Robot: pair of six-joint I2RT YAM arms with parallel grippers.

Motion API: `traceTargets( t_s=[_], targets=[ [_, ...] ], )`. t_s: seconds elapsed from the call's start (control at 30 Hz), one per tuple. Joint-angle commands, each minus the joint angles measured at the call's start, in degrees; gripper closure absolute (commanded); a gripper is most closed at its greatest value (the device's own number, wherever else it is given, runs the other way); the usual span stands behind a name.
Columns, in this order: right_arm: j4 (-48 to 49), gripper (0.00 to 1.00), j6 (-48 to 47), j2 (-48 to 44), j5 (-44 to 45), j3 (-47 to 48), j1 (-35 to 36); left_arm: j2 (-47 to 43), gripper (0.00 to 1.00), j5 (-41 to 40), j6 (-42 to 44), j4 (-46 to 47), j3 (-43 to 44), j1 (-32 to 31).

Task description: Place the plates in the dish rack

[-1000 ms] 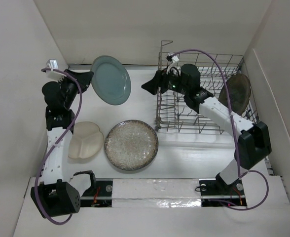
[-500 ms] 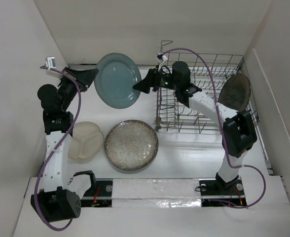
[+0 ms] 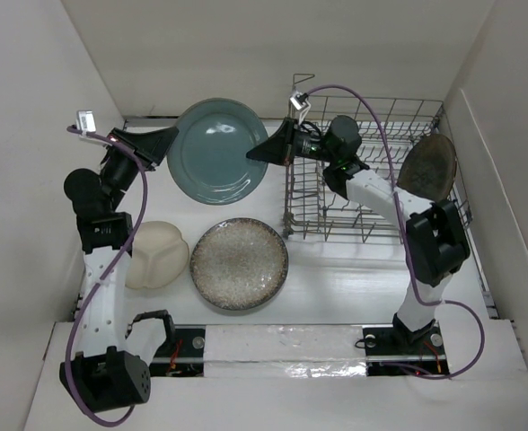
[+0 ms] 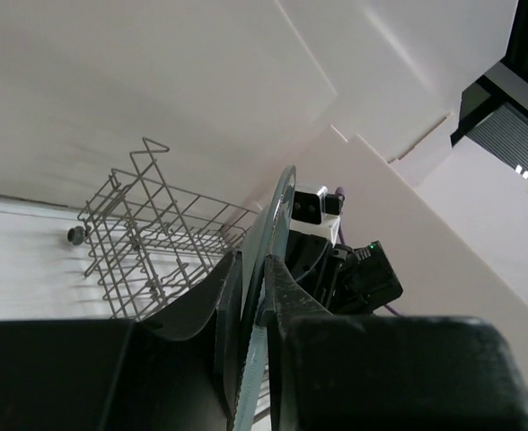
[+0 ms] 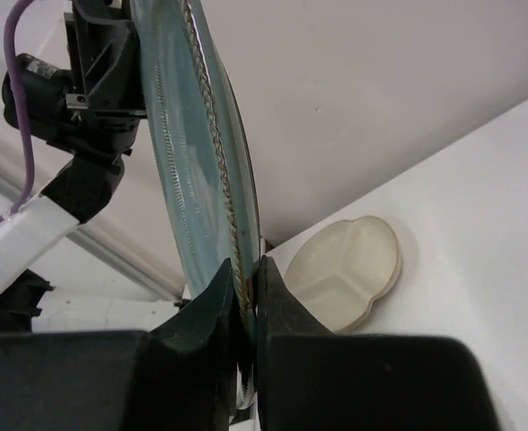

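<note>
A grey-blue plate [image 3: 217,153] hangs mostly face-up in the air at the back, left of the dish rack [image 3: 376,229]. My left gripper [image 3: 169,142] is shut on its left rim. My right gripper [image 3: 259,152] is shut on its right rim. The left wrist view shows the rim [image 4: 282,211] running between the left gripper [image 4: 250,292] fingers, with the rack [image 4: 147,242] beyond. In the right wrist view the plate [image 5: 188,135] sits between the right gripper [image 5: 249,280] fingers. A brown plate [image 3: 428,167] stands at the rack's right end.
A large speckled plate [image 3: 239,263] lies flat on the table in front of the held plate. A cream divided plate [image 3: 156,255] [image 5: 349,269] lies to its left, beside the left arm. White walls close in the table at the back and both sides.
The left arm carried the grey-blue plate rightwards and turned it more face-up. The right gripper came left from the rack, open, and closed on the plate's right rim.
</note>
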Motion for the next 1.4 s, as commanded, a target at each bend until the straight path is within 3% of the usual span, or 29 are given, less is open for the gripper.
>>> traceTargets(
  t_s=[0.0,0.07,0.1,0.17,0.2,0.3,0.47,0.57,0.6,0.7,0.83,1.13,1.37],
  targets=[
    [7.09,1.00,-3.83,-3.84,-0.05,-1.70,2.10,-2.71,1.00,-0.61,-2.51,4.76,0.16,-1.44],
    [4.98,1.00,-5.06,-5.87,1.01,-2.94,2.10,-3.23,0.96,-1.84,0.64,0.55,0.42,-1.44],
    [3.93,1.00,-6.80,-8.40,2.67,-3.64,1.41,-3.50,0.76,-2.98,1.89,-0.77,0.60,-1.44],
    [-1.51,1.00,-9.53,-11.40,5.22,-5.58,0.62,-4.72,0.59,-4.04,4.35,-3.41,0.43,-1.44],
    [-4.14,1.00,-13.03,-12.98,8.19,-6.10,0.09,-5.25,0.45,-4.91,6.62,-4.20,-0.01,-1.44],
    [-13.80,1.00,-17.35,-21.49,13.64,-8.38,-4.38,-7.80,0.32,-7.90,10.76,-7.98,-0.80,-1.44],
    [-22.25,1.00,-20.52,-33.08,19.89,-11.37,-12.28,-10.17,0.30,-8.87,15.95,-11.67,-1.68,-2.13],
    [-33.93,1.00,-26.95,-39.63,31.91,-11.56,-15.56,-12.46,0.33,-10.11,19.56,-14.32,-3.27,-3.81],
    [-37.18,1.00,-30.34,-43.54,40.91,-11.47,-17.13,-13.07,0.35,-9.41,19.74,-14.23,-5.01,-3.81],
    [-45.99,1.00,-34.67,-49.88,56.66,-12.43,-19.59,-13.87,0.39,-6.68,21.22,-15.10,-7.30,-6.70],
    [-51.44,1.00,-38.02,-54.47,67.60,-14.54,-22.14,-13.08,0.43,-6.85,26.41,-19.84,-7.66,-11.36],
    [-57.95,1.00,-41.98,-52.55,72.38,-14.98,-28.30,-13.26,0.45,-12.74,35.29,-26.97,-6.43,-21.82],
    [-55.85,1.00,-40.92,-50.70,71.94,-19.29,-30.50,-14.13,0.45,-16.17,38.28,-30.40,-5.73,-27.71]
  ],
)
